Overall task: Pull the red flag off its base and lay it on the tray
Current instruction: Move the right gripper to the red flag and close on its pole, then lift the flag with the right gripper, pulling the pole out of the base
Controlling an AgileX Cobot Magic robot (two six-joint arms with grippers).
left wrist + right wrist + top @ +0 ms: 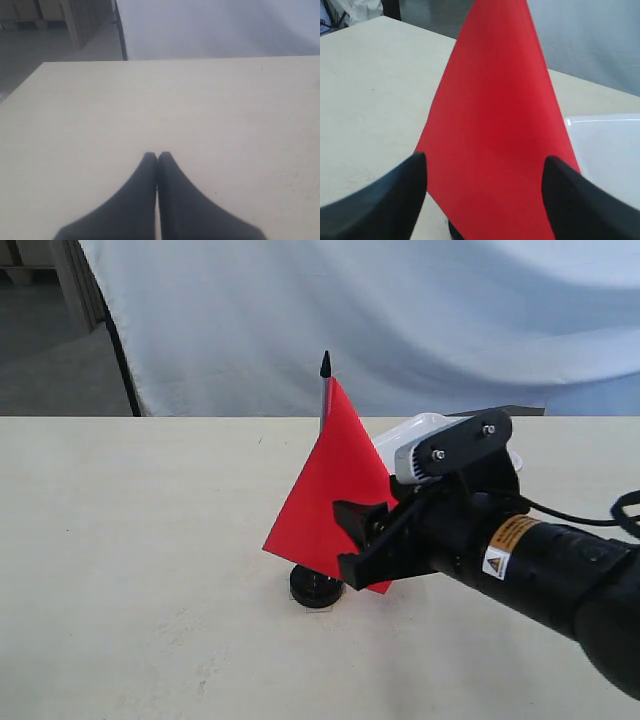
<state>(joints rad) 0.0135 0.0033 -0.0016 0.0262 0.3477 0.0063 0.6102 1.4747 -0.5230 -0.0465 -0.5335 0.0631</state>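
The red flag stands upright in its small round black base at the middle of the table, black pointed tip up. My right gripper is open and moving toward the cloth, still short of it. In the right wrist view the red flag fills the view beyond the fingers of the right gripper, with a sliver of the base below. The white tray lies beyond the flag; in the exterior view the arm hides most of the tray. My left gripper is shut and empty above bare table.
A white cloth backdrop hangs behind the table's far edge. A black stand leg is at the back left. The beige table stretches left of the flag.
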